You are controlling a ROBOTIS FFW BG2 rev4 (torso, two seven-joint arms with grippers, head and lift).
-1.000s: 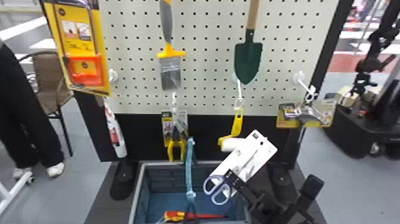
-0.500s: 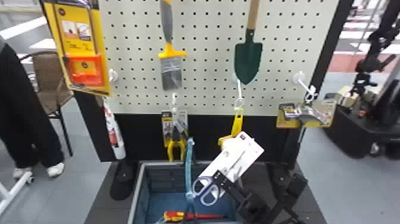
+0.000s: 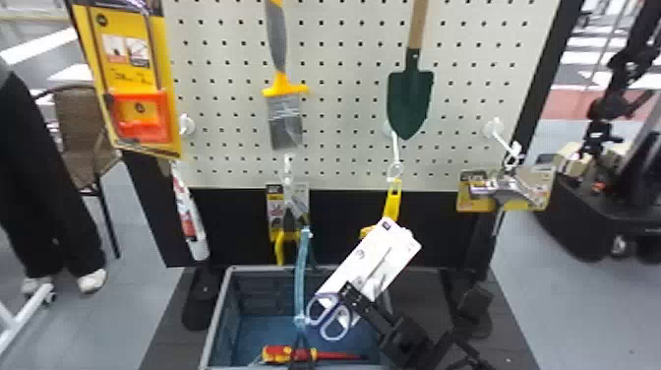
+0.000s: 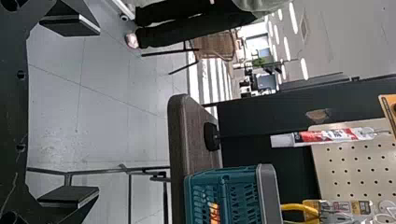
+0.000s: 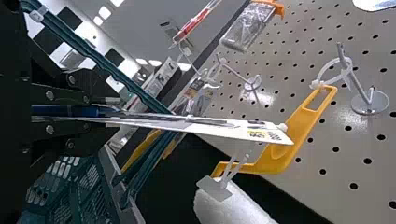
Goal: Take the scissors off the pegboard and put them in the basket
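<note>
Trowel (image 3: 410, 103): dark green, hung blade down.
Brush (image 3: 285, 118): hung bristles down, left of the trowel.
Saw pack (image 3: 130, 74): yellow-backed, hung at far left.
Tube (image 3: 189, 221): white and red, slightly tilted.
Pliers (image 3: 279, 246): yellow-handled, fixed to a card.
Roller (image 5: 233, 203): white, seen beside a yellow handle (image 5: 299, 135).
Screwdriver (image 3: 283, 353): red and yellow, laid flat.
Chair (image 3: 78, 118): woven-backed, placed on the floor.

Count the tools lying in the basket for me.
1: a red-and-yellow screwdriver, on the floor of the basket. Others may be hidden behind the scissors or the basket's walls.
</note>
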